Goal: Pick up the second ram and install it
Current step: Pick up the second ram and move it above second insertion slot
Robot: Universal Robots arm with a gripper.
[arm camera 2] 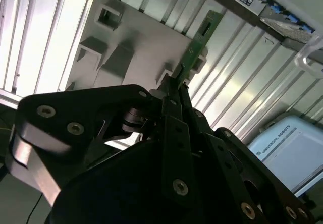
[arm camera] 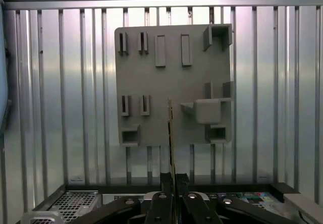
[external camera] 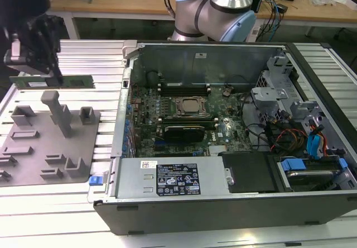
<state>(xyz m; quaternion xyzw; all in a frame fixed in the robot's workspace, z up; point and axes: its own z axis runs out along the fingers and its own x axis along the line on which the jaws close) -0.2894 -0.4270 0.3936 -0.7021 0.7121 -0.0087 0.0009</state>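
A: Fingers, state?
B: Pinched shut on the ram stick. In the first wrist view it sits edge-on between them, one finger on each face.
A: Second wrist view?
B: Same grip. The stick runs out past the fingertips, green, over the grey holder tray.
A: Where is it in the scene?
B: In the exterior view the stick hangs level under the fingers, above the far side of the tray, which lies on the slatted table. The open computer case stands on the exterior view's right, apart from the stick.
A: Is the stick touching the tray?
B: No, it is held clear above it.
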